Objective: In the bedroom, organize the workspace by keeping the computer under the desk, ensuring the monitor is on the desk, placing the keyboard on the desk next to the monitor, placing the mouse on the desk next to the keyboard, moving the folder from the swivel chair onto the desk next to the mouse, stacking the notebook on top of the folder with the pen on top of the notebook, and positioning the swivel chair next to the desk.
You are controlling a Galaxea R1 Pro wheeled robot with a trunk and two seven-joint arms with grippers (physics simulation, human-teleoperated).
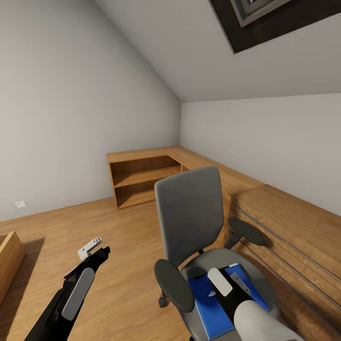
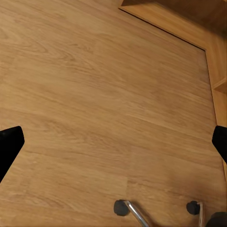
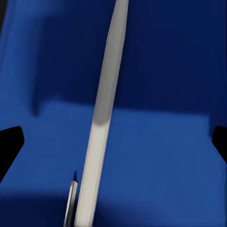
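Observation:
The swivel chair (image 1: 189, 213) stands at centre right, with a grey seat and back and black armrests. The bright blue folder (image 1: 208, 303) lies flat on its seat. My right gripper (image 1: 235, 284) reaches down over the folder. In the right wrist view my right gripper (image 3: 113, 142) is open, its black fingertips (image 3: 9, 149) wide apart just above the folder (image 3: 161, 156). A slim pale grey stick that looks like the pen (image 3: 101, 118) lies between them. My left gripper (image 1: 97, 250) hovers open over bare floor to the chair's left, and in the left wrist view my left gripper (image 2: 113, 142) holds nothing.
A low light-wood shelf unit (image 1: 142, 177) runs along the far corner and continues as a wooden cabinet (image 1: 293, 227) close to the chair's right. Another wooden piece (image 1: 9, 265) sits at the left edge. Chair casters (image 2: 120, 207) show below my left gripper. Wood floor (image 1: 94, 222) lies open to the left.

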